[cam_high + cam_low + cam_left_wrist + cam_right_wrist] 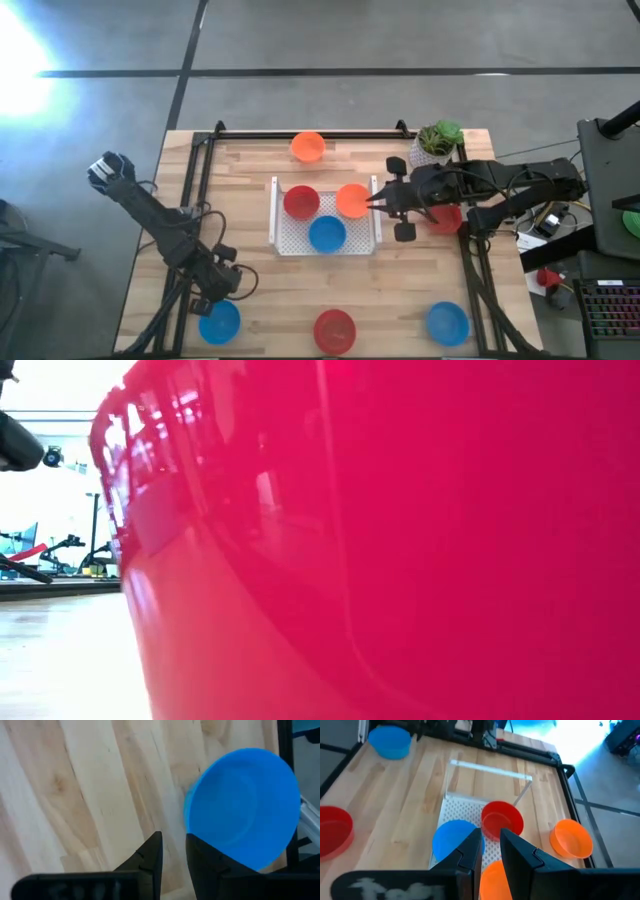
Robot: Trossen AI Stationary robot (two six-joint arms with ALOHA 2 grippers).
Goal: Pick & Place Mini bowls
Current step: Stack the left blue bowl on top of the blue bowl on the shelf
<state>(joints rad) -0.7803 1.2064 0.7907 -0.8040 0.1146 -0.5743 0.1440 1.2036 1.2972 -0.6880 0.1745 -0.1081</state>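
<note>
My right gripper hovers slightly open over the right side of the white perforated tray. An orange bowl shows below, through the narrow gap between its fingers. The tray also holds a red bowl and a blue bowl. My left gripper is slightly open low over the table's near left corner, beside another blue bowl standing on the wood. My left gripper has one finger right beside the blue bowl's rim. Nothing lies between the fingers, and I cannot tell whether that finger touches the bowl.
Loose bowls stand on the table: orange at the far edge, red under my right arm, red and blue at the near edge. A potted plant stands at the far right corner. Bare wood lies left of the tray.
</note>
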